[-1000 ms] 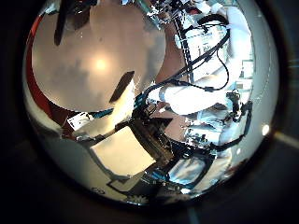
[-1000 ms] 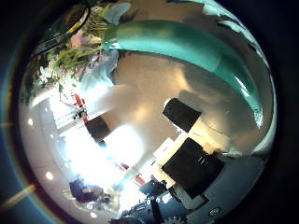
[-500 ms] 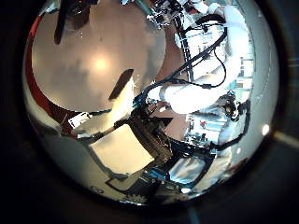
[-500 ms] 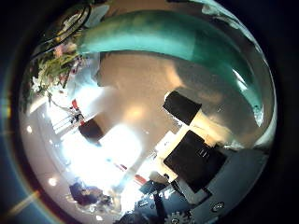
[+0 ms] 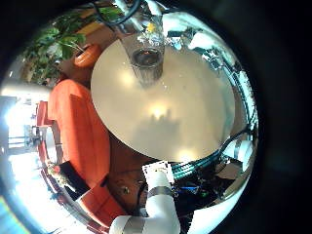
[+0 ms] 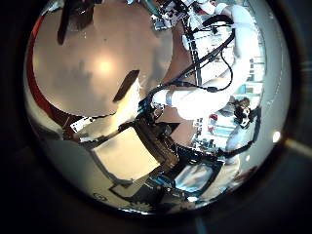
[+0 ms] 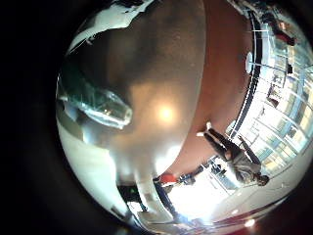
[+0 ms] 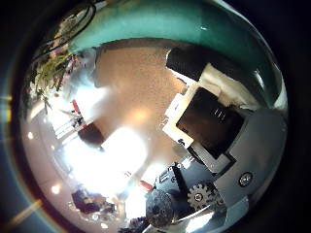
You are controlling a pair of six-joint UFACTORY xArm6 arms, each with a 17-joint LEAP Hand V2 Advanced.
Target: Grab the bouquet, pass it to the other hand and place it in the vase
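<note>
The bouquet lies close under my right palm. Its long smooth wrap [image 8: 165, 24] runs across the right thumb side view and its flowers [image 8: 53, 68] spread at one end. My right hand [image 8: 209, 121] has its fingers [image 8: 187, 63] curled in against the wrap. The wrap's end [image 7: 98, 103] rests on the round table [image 7: 166, 59]. A glass vase [image 5: 146, 54] stands upright near the table's far rim. My left hand [image 6: 136, 151] hovers over the table [image 5: 166, 107] away from the vase, fingers [image 5: 159, 183] relaxed and holding nothing.
A leafy potted plant [image 5: 58, 44] and a sofa [image 5: 73, 127] stand beyond the table by the vase's side. The other arm [image 6: 200, 97] reaches over the table's edge in the left thumb side view. Bright windows [image 7: 264, 98] line the room.
My right hand's fingers have folded in from well away to the bouquet's wrap, which now sits closer to the palm. The left hand has barely shifted.
</note>
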